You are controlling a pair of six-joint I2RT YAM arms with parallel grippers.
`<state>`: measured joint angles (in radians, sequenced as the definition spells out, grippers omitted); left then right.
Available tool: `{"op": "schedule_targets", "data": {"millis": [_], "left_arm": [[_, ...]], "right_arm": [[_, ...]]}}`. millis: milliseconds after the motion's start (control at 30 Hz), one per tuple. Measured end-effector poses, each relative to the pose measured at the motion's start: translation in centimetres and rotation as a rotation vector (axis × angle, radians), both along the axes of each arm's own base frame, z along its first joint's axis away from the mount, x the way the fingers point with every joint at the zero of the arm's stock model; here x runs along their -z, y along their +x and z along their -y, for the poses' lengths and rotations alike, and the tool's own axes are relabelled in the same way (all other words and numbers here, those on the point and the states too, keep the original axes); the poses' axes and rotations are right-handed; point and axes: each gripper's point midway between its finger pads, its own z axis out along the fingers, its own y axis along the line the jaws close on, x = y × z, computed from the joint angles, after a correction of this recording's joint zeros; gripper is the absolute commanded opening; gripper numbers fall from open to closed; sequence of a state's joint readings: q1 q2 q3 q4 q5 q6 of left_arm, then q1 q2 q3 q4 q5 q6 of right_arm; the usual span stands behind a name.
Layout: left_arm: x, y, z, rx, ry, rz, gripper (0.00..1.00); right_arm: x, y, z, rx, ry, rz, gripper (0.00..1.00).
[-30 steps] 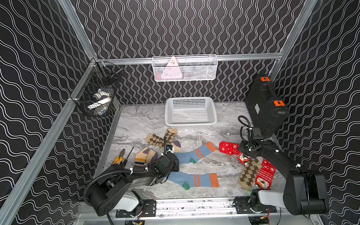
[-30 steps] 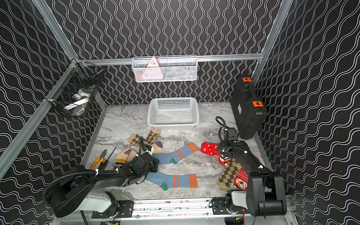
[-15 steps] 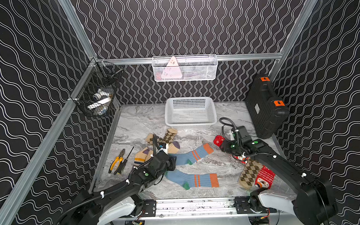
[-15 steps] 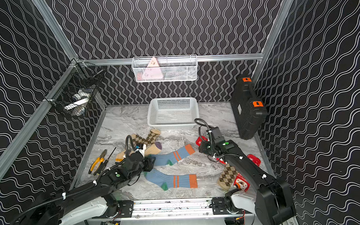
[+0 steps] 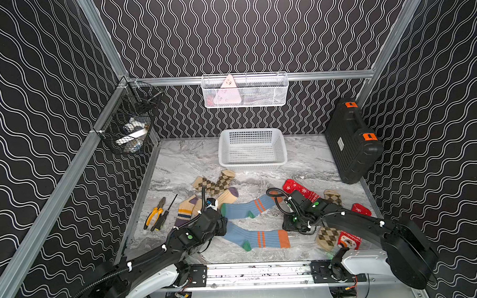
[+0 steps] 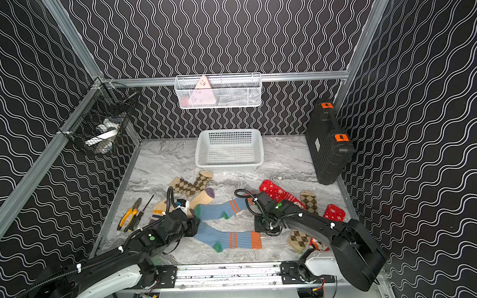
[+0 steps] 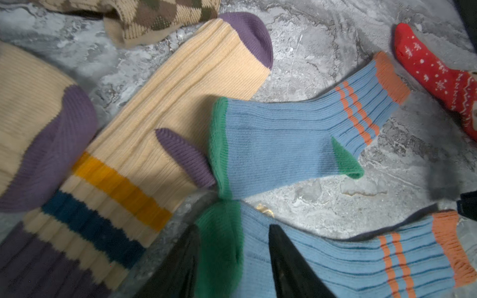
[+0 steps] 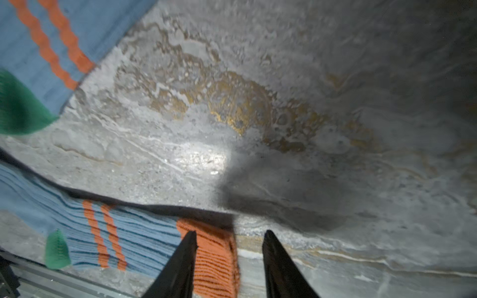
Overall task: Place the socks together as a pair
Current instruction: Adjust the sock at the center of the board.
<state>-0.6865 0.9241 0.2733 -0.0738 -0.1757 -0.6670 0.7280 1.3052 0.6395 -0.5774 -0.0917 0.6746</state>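
While both arms crouch low over the marble table (image 5: 183,162), all eyes go to the blue pair with the orange stripes. The near blue sock (image 5: 255,237) lies flat along the front (green toe toward the left arm, orange cuff toward the right). The left gripper (image 7: 232,228) sits right on that toe, with its jaws apart and one finger on either side of the green tip. At the other end is the right gripper (image 8: 229,232), jaws apart too, with one finger over the orange cuff and the other over bare marble.

Just behind lies the far blue sock (image 5: 247,208), roughly parallel, with a strip of table between the two. Its green toe touches a cream striped sock (image 5: 228,196). Further back, one argyle sock lies bent near the white basket (image 5: 251,131). Over on the right a red sock (image 5: 299,190) disappears under the right arm. Well off to the left, pliers (image 5: 153,214) rest by the wall.
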Motion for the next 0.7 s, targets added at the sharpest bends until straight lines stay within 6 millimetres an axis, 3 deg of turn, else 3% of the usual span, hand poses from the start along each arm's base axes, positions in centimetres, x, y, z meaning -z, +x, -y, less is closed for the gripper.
{"op": "schedule_targets", "data": {"millis": [267,500,700], "left_arm": [[0.0,-0.1,0.2,0.0,-0.01,-0.011,0.5],[-1.2,0.5,0.3,-0.012,-0.02,0.021,0.5],[-1.6,1.0,0.0,-0.017,0.016,0.036,0.49]], "right_arm": [[1.3,-0.3,-0.8,-0.004,0.012,-0.013,0.0],[0.2,2.1,0.0,0.031,-0.057,0.058,0.0],[0.4,4.0,0.9,0.042,-0.155,0.075,0.0]]}}
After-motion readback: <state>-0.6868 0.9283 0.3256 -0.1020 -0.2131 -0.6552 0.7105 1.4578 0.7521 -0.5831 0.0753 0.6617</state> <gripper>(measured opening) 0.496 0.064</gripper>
